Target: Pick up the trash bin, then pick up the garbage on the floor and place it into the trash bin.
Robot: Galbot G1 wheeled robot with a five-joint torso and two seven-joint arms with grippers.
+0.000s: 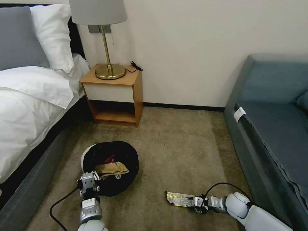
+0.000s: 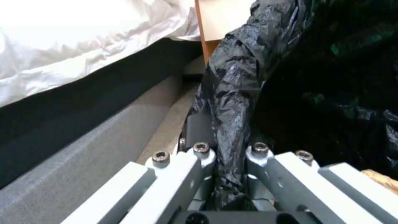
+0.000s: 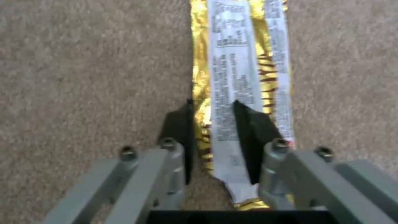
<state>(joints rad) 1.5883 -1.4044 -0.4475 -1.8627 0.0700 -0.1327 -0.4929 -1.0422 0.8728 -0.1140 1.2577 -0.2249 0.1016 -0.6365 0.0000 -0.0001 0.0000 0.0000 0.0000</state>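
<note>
The trash bin [image 1: 85, 156], white with a black bag [image 2: 236, 81], hangs tilted at the lower left over the carpet. My left gripper [image 1: 90, 178] is shut on its near rim, with the bag pinched between the fingers [image 2: 198, 126]. Inside lie a tan crumpled paper bag [image 1: 112, 168] and a red packet [image 1: 110, 159]. A gold-silver snack wrapper [image 1: 179, 198] lies flat on the carpet at the lower right. My right gripper [image 1: 196, 202] is down on its near end. It is open a little, one fingertip [image 3: 182, 124] at the wrapper's [image 3: 232, 62] gold edge and the other resting on top of it.
A bed [image 1: 29, 106] runs along the left and a grey-blue sofa [image 1: 272, 128] along the right. A wooden nightstand [image 1: 112, 93] with a brass lamp [image 1: 107, 48] stands at the back wall. Open carpet [image 1: 179, 144] lies between them.
</note>
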